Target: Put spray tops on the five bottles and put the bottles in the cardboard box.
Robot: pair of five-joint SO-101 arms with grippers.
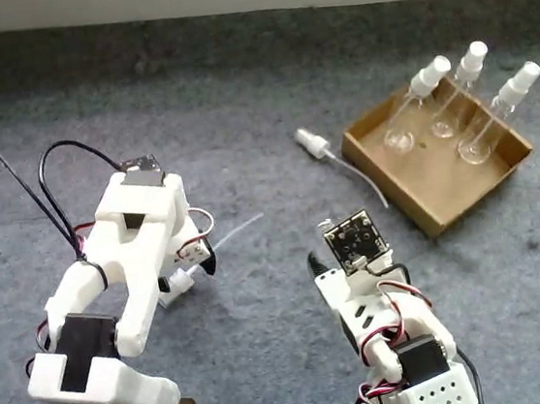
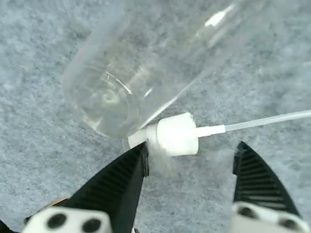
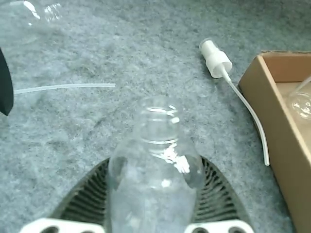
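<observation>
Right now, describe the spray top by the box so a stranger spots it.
Find the cardboard box holding three capped bottles. Beside it on the grey carpet lies a white spray top, its thin tube trailing along the box's side. Unlike the other loose top, it lies away from the left claw.

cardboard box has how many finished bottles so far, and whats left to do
Done: three capped bottles stand in the cardboard box. In hand: the right gripper holds a topless bottle, and the left gripper is open around a spray top lying beside a second topless bottle on the carpet. Left: cap and box those two; another spray top lies near the box.
</observation>
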